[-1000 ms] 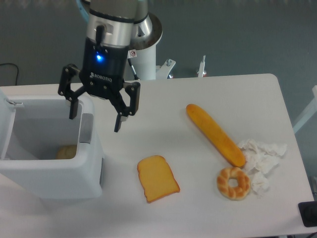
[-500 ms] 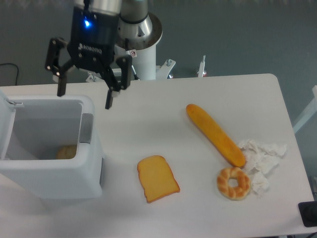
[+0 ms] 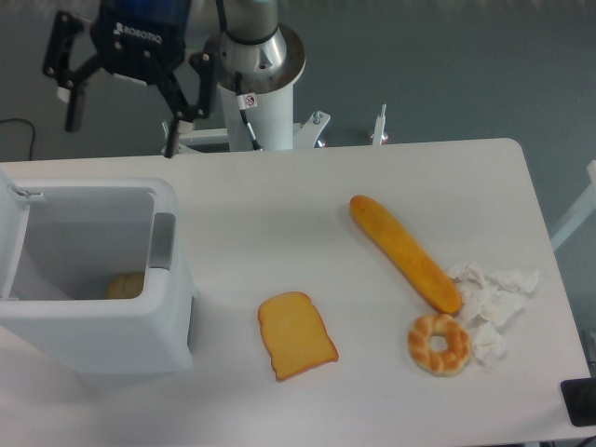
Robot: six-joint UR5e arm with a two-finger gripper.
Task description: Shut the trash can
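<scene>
A: Status? Biggest first.

B: Bench (image 3: 279, 196) unchanged. Trash can (image 3: 93, 279) sits at the bench's left end, lid (image 3: 9, 237) still swung up on its far left side, mouth open. Not closed yet.

A: What moved?

B: The gripper (image 3: 119, 119). Over the last second it rose from just above the can's right rim and drifted up-left; it now hangs high behind the bench's back edge, fingers spread wide, holding nothing. My read: it's clearing the can to come round to the lid, so the closing push hasn't started.

A: Can itself?

B: White, boxy, rounded corners, grey latch (image 3: 162, 240) on the right rim. Something small and tan lies at the bottom.

A: Rest?

B: Baguette (image 3: 403, 252), toast slice (image 3: 296, 334), ring pastry (image 3: 439, 343) beside crumpled paper (image 3: 492, 291). All untouched.
</scene>
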